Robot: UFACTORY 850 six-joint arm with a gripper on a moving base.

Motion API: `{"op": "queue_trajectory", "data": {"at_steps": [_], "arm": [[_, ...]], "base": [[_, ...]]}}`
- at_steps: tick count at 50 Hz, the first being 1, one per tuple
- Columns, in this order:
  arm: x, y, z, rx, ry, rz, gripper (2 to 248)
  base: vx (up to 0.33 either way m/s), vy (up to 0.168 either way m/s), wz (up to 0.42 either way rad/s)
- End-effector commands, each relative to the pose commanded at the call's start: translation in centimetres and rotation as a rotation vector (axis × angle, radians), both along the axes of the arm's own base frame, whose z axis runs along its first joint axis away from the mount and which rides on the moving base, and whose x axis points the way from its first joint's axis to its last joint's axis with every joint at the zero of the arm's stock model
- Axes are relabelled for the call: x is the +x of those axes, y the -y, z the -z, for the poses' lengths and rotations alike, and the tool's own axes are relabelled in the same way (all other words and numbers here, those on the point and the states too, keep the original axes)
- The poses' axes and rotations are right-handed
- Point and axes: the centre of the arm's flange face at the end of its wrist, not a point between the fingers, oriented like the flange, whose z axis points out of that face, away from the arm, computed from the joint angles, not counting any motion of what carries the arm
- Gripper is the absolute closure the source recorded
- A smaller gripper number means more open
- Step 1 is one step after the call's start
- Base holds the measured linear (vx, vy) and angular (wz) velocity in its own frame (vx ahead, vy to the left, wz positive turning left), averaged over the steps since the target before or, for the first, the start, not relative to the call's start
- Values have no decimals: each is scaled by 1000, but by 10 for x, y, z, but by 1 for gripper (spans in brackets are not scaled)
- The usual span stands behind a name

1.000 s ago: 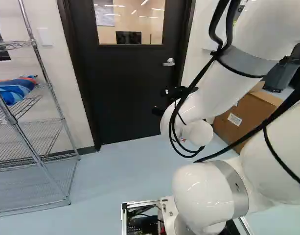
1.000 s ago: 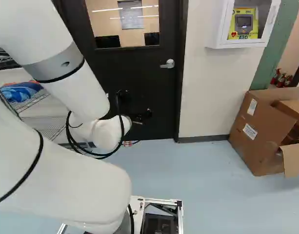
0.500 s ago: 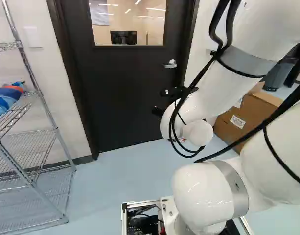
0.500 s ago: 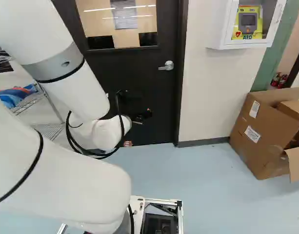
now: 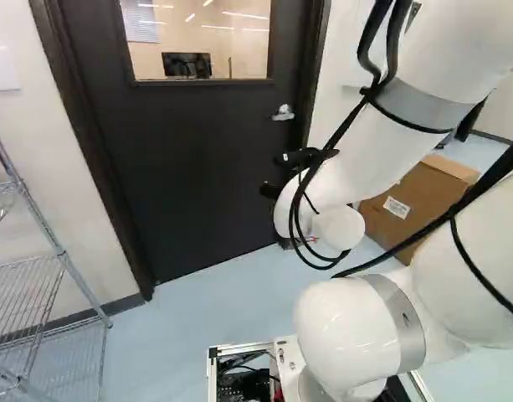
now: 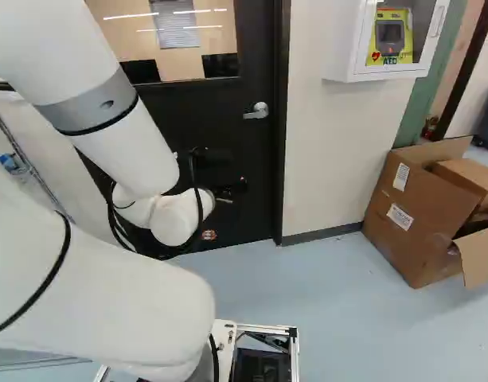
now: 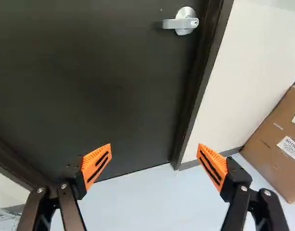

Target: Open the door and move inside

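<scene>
The gripper (image 5: 279, 174) is in front of the dark door (image 5: 189, 159), below the lever handle's height in the left base view. Seen from the wrist, the gripper (image 7: 155, 156) stands open, its orange pads wide apart with nothing between them. The silver lever handle (image 7: 182, 22) is ahead of the fingers and apart from them, near the door's edge beside the frame. In the right base view the handle (image 6: 257, 111) is likewise untouched. The door is closed in its dark frame (image 7: 205, 72), and a window (image 5: 197, 42) fills its upper part.
A wire shelf (image 5: 59, 251) stands by the wall at the left of the left base view. To the right of the door are a pale wall (image 6: 323, 159), a white AED cabinet (image 6: 391, 73) and an open cardboard box (image 6: 399, 231) on the floor.
The base has moved: it has turned to the right and come somewhat nearer the door, so shelf, door and handle shift leftward. The arm holds its pose over its lowest joint.
</scene>
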Motion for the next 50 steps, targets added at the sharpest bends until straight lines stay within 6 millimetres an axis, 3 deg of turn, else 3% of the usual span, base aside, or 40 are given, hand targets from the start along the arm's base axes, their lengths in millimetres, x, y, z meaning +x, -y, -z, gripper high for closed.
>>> {"op": "queue_trajectory", "data": {"at_steps": [34,50], "arm": [[0,0,0,0,0,0,3],[0,0,0,0,0,0,3]], "base": [[167,54,-63],[37,0,-5]]}}
